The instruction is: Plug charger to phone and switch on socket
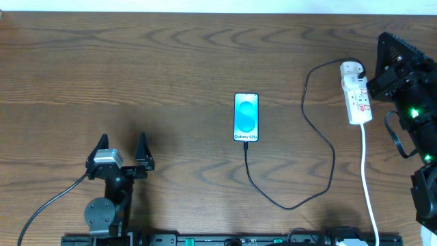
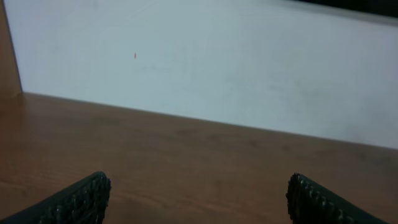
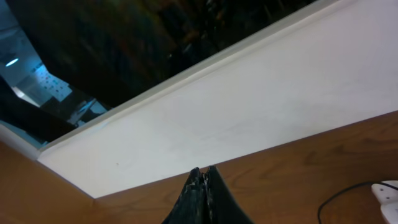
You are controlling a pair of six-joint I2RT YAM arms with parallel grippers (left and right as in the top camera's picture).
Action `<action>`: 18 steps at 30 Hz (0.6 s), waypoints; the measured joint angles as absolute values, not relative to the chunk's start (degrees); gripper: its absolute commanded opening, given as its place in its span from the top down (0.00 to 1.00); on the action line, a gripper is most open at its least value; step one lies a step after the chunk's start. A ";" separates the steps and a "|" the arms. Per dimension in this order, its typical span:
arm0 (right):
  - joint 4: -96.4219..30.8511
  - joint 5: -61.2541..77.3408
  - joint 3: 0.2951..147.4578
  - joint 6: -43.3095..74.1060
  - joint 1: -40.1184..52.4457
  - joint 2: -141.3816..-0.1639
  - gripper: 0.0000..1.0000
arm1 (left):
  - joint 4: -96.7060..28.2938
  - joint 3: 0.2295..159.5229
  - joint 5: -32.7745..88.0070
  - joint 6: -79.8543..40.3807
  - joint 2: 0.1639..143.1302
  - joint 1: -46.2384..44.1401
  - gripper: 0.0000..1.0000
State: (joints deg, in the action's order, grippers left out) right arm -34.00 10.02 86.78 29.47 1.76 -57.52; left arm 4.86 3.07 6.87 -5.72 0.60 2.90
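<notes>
The phone lies upright in the middle of the table, its cyan screen lit with "Galaxy" text. The charger cable runs from the phone's bottom edge, loops right and goes up to the socket, a white power strip at the right. Its plug tip sits at the phone's bottom edge. My right gripper is shut and empty, up by the socket's top end, whose tip shows in the right wrist view. My left gripper is open and empty at the lower left, far from the phone.
The socket's white cord runs down to the front edge at the right. A white wall borders the table's far side. A black rail lies along the front edge.
</notes>
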 measured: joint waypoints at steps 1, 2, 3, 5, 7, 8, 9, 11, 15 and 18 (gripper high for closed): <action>-34.00 9.80 86.76 29.43 1.76 -57.47 0.99 | 4.97 2.59 6.87 -5.72 0.60 2.90 0.09; -34.00 9.61 86.76 29.41 1.76 -57.34 0.99 | 4.97 2.37 6.87 -5.72 0.60 2.90 0.09; -34.00 9.47 86.76 29.36 1.76 -57.23 0.99 | 4.99 2.28 6.87 -5.72 0.60 2.90 0.09; -34.00 9.15 86.76 29.26 1.76 -56.90 0.99 | 5.10 2.26 6.74 -5.74 0.60 2.90 0.09; -34.00 8.71 86.76 28.99 1.76 -56.47 0.99 | 5.19 2.26 6.63 -5.74 0.60 2.90 0.09; -34.00 8.47 86.76 28.84 1.76 -56.25 0.99 | 5.21 2.26 6.59 -5.72 0.60 2.90 0.09; -34.00 8.10 86.76 28.69 1.76 -56.03 0.99 | 5.23 2.26 6.48 -5.74 0.60 2.90 0.10; -34.02 7.64 86.76 28.40 1.76 -55.53 0.99 | 5.39 2.09 6.46 -5.74 0.60 2.90 0.10; -34.02 7.01 86.76 28.12 1.76 -54.41 0.99 | 4.93 0.75 6.44 -5.74 0.60 2.90 0.09; -34.02 6.66 86.76 27.99 1.76 -53.93 0.99 | 4.49 0.36 6.44 -5.72 0.60 2.90 0.10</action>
State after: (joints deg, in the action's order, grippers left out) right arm -34.02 6.66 86.76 27.99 1.76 -53.93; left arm 4.49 0.36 6.44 -5.72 0.60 2.90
